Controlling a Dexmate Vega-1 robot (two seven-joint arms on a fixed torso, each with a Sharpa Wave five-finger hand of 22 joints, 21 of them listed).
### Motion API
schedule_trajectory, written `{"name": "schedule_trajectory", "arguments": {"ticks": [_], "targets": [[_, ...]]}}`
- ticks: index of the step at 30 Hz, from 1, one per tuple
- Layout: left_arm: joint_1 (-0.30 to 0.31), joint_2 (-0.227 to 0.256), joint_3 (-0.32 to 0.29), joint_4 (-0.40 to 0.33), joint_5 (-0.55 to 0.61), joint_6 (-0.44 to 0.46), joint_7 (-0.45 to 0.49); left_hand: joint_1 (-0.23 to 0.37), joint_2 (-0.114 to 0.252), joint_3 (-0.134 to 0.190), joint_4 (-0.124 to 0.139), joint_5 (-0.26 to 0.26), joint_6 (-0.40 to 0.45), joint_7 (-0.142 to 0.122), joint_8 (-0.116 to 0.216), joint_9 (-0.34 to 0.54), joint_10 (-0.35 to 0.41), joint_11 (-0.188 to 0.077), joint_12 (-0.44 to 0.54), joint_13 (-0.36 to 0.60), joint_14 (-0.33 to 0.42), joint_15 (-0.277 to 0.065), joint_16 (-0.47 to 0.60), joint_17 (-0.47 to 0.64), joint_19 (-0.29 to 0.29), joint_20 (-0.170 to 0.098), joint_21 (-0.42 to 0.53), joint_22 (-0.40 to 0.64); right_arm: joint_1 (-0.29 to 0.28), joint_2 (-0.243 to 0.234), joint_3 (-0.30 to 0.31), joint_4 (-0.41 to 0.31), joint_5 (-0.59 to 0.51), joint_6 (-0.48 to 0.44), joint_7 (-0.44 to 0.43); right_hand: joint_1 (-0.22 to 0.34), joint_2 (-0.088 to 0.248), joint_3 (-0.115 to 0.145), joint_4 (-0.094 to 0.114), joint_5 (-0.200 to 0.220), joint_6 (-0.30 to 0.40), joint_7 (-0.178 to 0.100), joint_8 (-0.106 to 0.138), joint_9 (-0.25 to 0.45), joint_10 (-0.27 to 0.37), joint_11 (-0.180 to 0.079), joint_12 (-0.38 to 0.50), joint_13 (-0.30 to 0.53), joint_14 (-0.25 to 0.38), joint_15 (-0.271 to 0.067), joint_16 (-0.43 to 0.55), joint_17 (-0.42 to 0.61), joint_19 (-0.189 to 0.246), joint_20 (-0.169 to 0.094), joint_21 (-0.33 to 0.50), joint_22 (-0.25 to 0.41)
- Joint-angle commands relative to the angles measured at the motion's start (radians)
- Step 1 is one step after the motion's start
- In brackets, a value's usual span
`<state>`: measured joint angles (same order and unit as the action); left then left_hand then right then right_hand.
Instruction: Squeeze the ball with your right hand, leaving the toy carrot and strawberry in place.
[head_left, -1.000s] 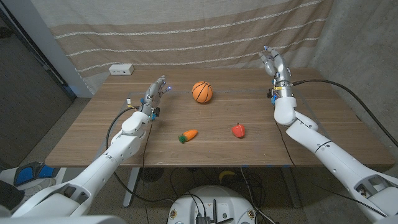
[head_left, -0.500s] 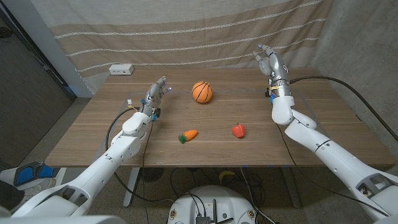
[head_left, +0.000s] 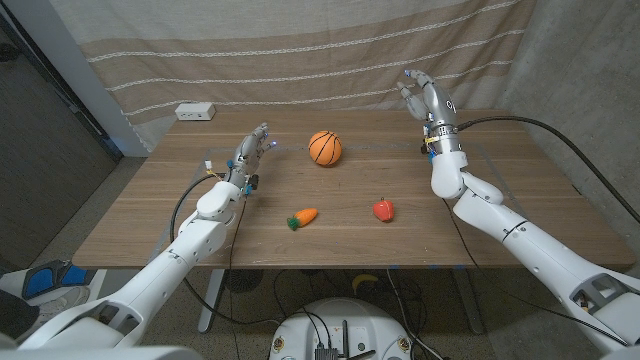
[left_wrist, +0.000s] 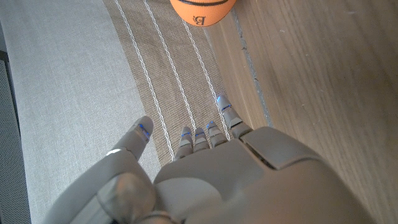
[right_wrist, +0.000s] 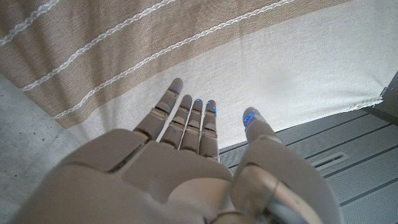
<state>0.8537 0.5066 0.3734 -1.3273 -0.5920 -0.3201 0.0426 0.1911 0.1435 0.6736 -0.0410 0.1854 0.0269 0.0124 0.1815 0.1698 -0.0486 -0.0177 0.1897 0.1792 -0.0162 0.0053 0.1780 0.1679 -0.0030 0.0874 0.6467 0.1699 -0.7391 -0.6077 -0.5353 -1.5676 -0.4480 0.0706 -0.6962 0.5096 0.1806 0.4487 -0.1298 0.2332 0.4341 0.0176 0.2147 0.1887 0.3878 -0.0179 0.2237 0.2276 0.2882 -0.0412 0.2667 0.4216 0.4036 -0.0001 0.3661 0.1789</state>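
an orange ball with black seams sits on the far middle of the wooden bench, untouched. nearer the front edge lie a toy carrot, orange with a green tip, and to its right a red toy strawberry, the two well apart from each other and from the ball. the right robot hand is raised above the far right part of the bench, well to the right of the ball, its fingers spread and slightly curved with nothing in them; the right wrist view shows the same right robot hand with fingers extended against the striped curtain. the left robot hand is low over the bench to the left of the ball, fingers apart and holding nothing. in the left wrist view the ball lies beyond its fingertips. a white box rests at the far left corner.
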Motion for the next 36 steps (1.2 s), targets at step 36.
{"name": "schedule_trajectory", "arguments": {"ticks": [36], "targets": [[0.008,0.005,-0.007,-0.002,-0.005,-0.005,-0.002,-0.017,0.012,0.001,-0.013,0.0,0.013,-0.001,0.003,0.006,0.001,0.009,0.007,0.003,0.002,0.0,0.004,0.002,0.009,0.005,-0.014,0.003,0.136,0.044,-0.115,0.098,-0.05,0.094,0.091,0.022,-0.001,0.005,-0.01,0.011,0.021,-0.007,0.0,0.003,0.025,-0.006,0.003,0.0,0.023,-0.037,0.02,0.007,0.017,-0.007,-0.002,0.005]]}}
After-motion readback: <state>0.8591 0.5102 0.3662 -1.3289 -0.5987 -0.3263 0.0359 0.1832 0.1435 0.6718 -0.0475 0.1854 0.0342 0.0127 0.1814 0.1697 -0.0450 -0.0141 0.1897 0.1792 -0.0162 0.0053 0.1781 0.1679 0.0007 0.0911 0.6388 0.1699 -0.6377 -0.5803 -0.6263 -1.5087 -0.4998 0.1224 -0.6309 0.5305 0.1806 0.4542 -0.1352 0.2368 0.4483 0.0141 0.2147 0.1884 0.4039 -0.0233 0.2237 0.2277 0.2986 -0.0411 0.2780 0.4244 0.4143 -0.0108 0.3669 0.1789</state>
